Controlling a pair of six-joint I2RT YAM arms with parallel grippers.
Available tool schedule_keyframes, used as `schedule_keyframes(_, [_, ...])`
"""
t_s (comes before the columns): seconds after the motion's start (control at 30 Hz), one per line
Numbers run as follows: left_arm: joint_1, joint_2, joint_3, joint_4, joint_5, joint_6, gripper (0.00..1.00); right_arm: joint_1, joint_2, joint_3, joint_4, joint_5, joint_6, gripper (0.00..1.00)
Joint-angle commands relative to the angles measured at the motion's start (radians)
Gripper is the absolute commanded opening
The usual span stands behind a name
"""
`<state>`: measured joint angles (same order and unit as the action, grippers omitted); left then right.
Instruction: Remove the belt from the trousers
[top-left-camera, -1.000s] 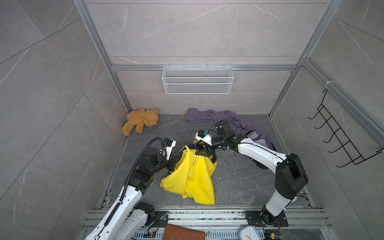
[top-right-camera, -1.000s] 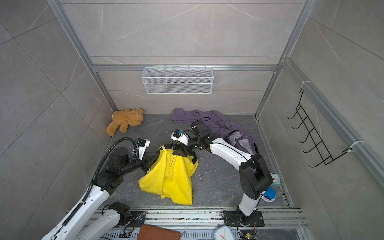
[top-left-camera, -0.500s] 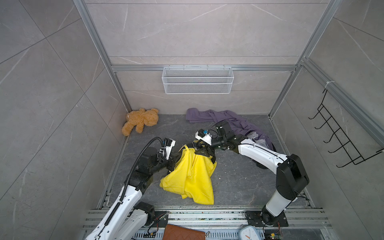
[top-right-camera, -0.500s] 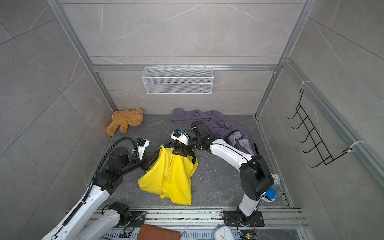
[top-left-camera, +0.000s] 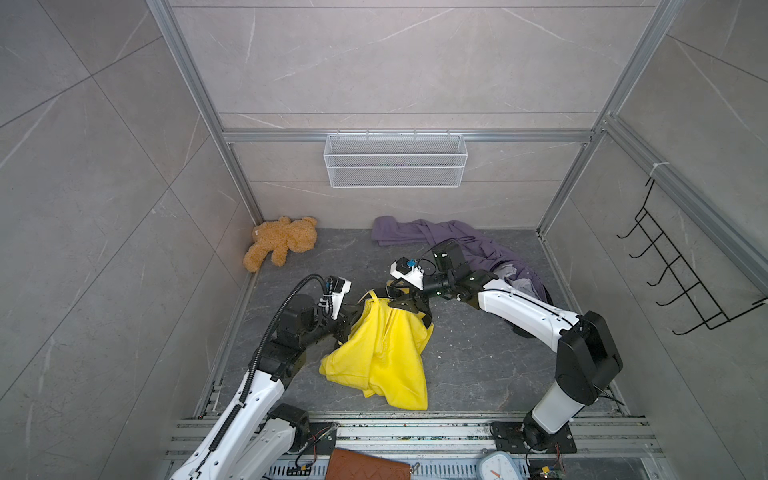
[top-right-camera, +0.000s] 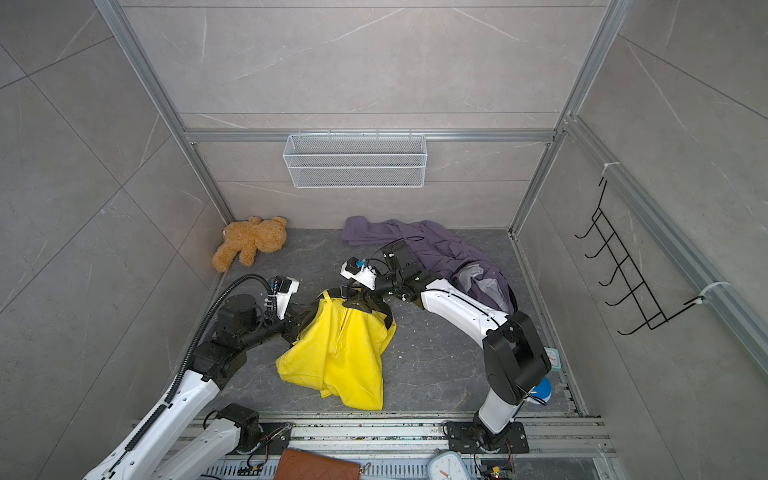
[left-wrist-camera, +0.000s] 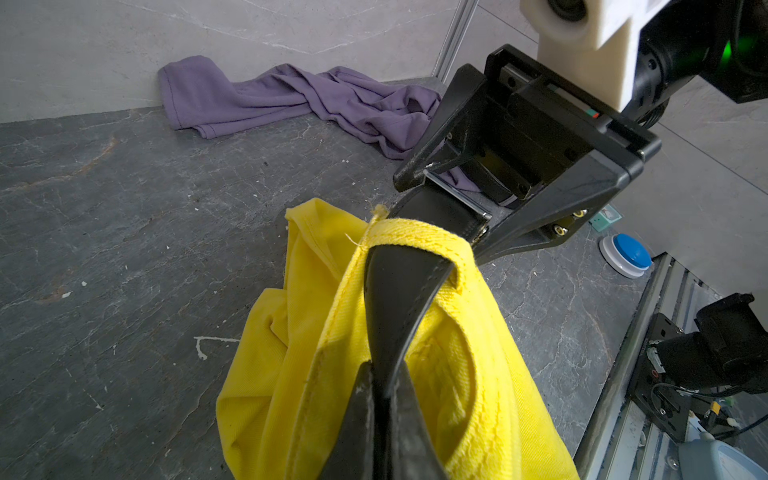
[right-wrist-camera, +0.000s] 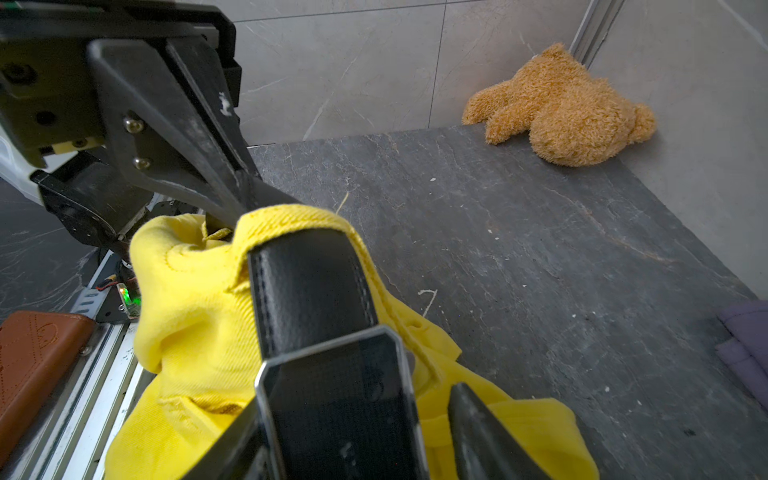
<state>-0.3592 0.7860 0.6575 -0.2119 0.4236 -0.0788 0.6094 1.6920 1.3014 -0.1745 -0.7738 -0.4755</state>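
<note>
Pulling the black belt (left-wrist-camera: 399, 299) out through a yellow belt loop (left-wrist-camera: 415, 235), one tool at each end.

For a clean draw, the pull should probably run straight along the strap with the buckle (right-wrist-camera: 336, 395) leading away from the loop, since it looks too broad to pass through. The left tool (left-wrist-camera: 380, 386) is pinched tight on the belt. The right tool (left-wrist-camera: 438, 216) straddles the buckle, but I cannot tell whether its jaws bear on the metal. The trousers (top-left-camera: 382, 353), lower centre in both top views, hang bunched onto the dark veined tabletop (top-left-camera: 465, 345). They are soft yellow twill, frayed at the loop. The belt is smooth, stiff leather with stitched edges, and the buckle is flat, rectangular and chrome-rimmed.
</note>
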Motion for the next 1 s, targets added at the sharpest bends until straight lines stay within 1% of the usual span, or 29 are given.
schedule_keyframes(0.0, [0.0,-0.014,0.028,0.08,0.043,-0.011,0.0,0.004,-0.002,0.022,-0.011,-0.004,-0.03,0.62])
schedule_keyframes(0.13, [0.0,-0.016,0.025,0.078,0.038,-0.012,0.0,0.004,0.003,0.034,-0.027,-0.007,-0.041,0.53])
schedule_keyframes(0.23, [0.001,-0.014,0.027,0.071,0.038,-0.009,0.0,0.004,0.001,0.033,-0.024,-0.004,-0.033,0.41])
schedule_keyframes(0.33, [0.001,-0.004,0.024,0.048,0.011,0.001,0.0,0.004,-0.004,0.035,-0.023,-0.005,-0.014,0.35])
schedule_keyframes(0.47, [0.001,-0.002,0.009,0.005,-0.06,-0.001,0.0,-0.011,-0.01,0.029,-0.002,-0.013,0.033,0.31])
schedule_keyframes(0.63, [0.001,-0.034,-0.023,-0.04,-0.158,-0.017,0.0,-0.058,-0.031,-0.012,0.083,-0.017,0.127,0.28])
schedule_keyframes(0.7, [0.0,-0.028,-0.018,-0.06,-0.175,-0.018,0.0,-0.074,-0.032,-0.018,0.113,-0.028,0.168,0.28])
schedule_keyframes(0.83, [0.0,-0.016,-0.011,-0.075,-0.206,-0.017,0.0,-0.088,-0.032,-0.02,0.131,-0.029,0.2,0.26])
schedule_keyframes(0.97, [0.0,-0.019,0.0,-0.113,-0.276,-0.025,0.0,-0.119,-0.049,-0.054,0.196,-0.009,0.261,0.24])
